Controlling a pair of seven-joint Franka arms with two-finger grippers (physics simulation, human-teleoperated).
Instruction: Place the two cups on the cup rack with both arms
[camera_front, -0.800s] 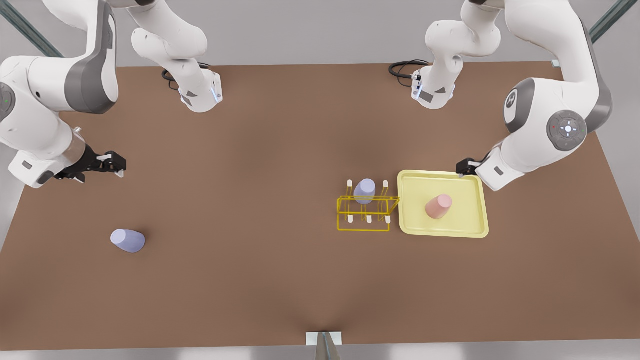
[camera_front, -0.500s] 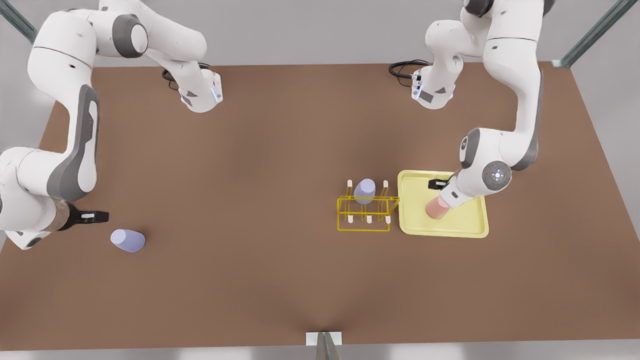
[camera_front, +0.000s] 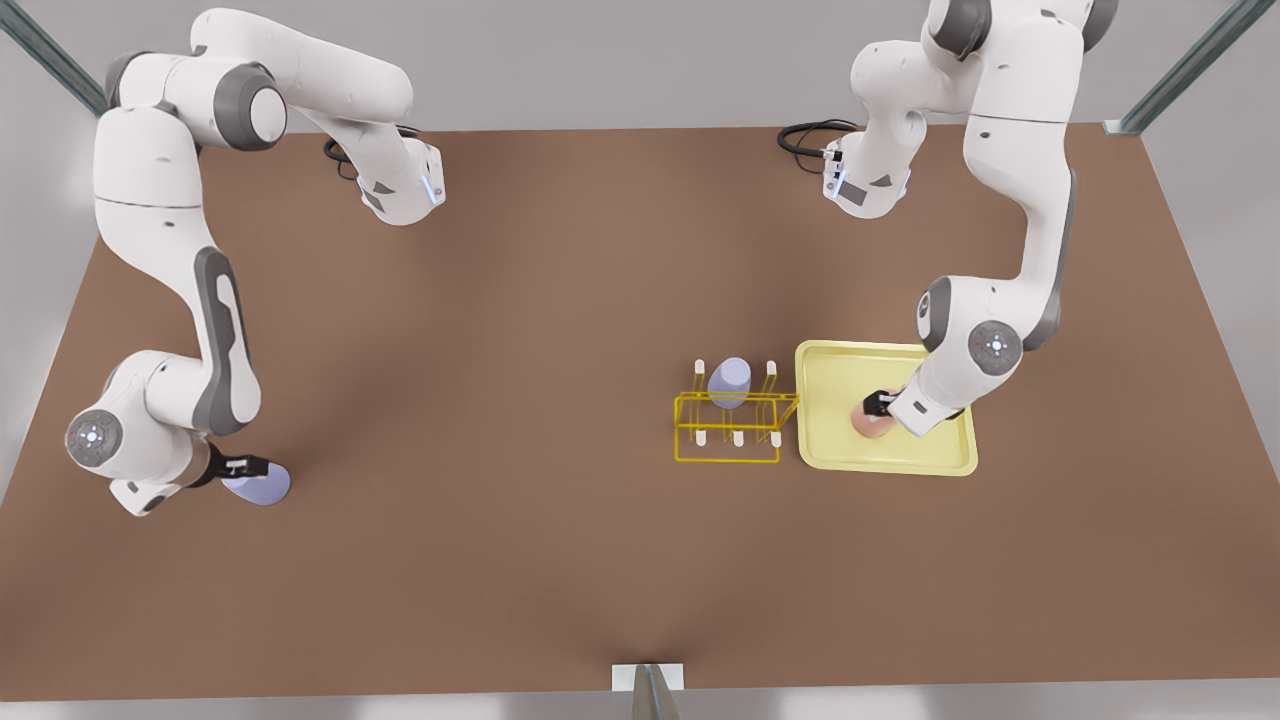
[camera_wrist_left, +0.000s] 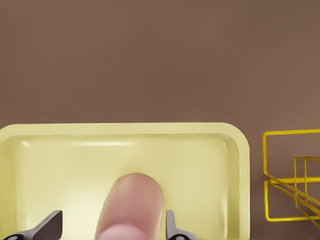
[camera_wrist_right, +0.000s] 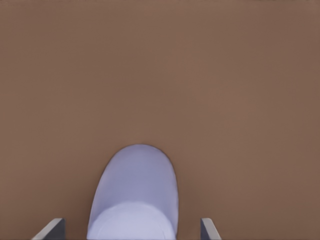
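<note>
A: Salmon pink and plain, the pink cup (camera_wrist_left: 131, 205) is tapered and handleless, standing upside down on the pale-yellow tray (camera_front: 940, 460), which lies just beside the cup rack (camera_front: 730, 428) at the front view's right.

B: And the left gripper (camera_wrist_left: 112, 225)?

A: It sits over that cup. The jaws stand apart, one on each side of the cup, with a small gap showing on both sides in the left wrist view.

B: What about the other one?

A: The lavender cup (camera_wrist_right: 134, 197) is the same plain tapered shape, pale lavender-blue, on the brown surface (camera_front: 500, 560) at the front view's left, well apart from the rack. The right gripper (camera_wrist_right: 132, 230) is at it, jaws apart, the cup between them with clear space either side.

B: The rack itself?

A: Thin yellow wire with white-tipped pegs; a second lavender cup (camera_front: 729, 380) already sits on one of its far pegs.
</note>
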